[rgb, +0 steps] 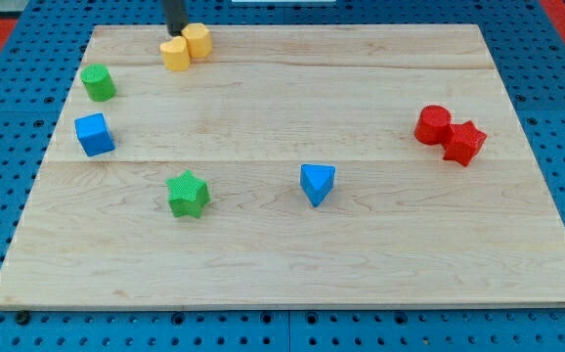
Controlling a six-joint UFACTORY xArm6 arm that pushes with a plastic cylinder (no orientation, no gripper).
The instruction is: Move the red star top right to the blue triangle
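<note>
The red star (464,143) lies near the board's right edge, touching a red round block (433,125) on its upper left. The blue triangle (317,183) sits near the board's middle, well to the left of the red star and a little lower. My tip (177,34) is at the view's top left, far from both, right at the top of two yellow blocks.
Two yellow blocks (186,47) touch each other at the top left. A green round block (98,83) and a blue cube (95,134) sit near the left edge. A green star (188,194) lies left of the blue triangle. The wooden board (282,284) rests on a blue pegboard.
</note>
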